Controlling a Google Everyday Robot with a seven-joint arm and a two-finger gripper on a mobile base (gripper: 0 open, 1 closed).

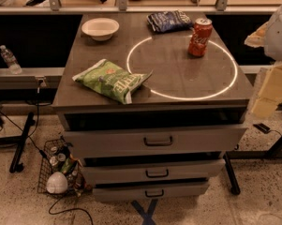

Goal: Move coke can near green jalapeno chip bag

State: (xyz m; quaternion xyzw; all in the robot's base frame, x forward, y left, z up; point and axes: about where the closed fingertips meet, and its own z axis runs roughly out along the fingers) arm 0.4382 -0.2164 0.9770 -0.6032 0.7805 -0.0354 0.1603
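Note:
The coke can (200, 37) stands upright on the dark cabinet top (187, 78), at the back right, on the edge of a bright ring of light. The green jalapeno chip bag (111, 80) lies flat near the front left corner of the top, well apart from the can. My gripper (270, 93) hangs off the right side of the cabinet, beside its front right corner and higher than the can, touching nothing.
A white bowl (100, 28) sits at the back left. A dark blue chip bag (169, 20) lies at the back, just left of the can. Three drawers stand slightly open below. A wire basket (61, 170) of items sits on the floor at the left, and a water bottle (10, 59) on a ledge.

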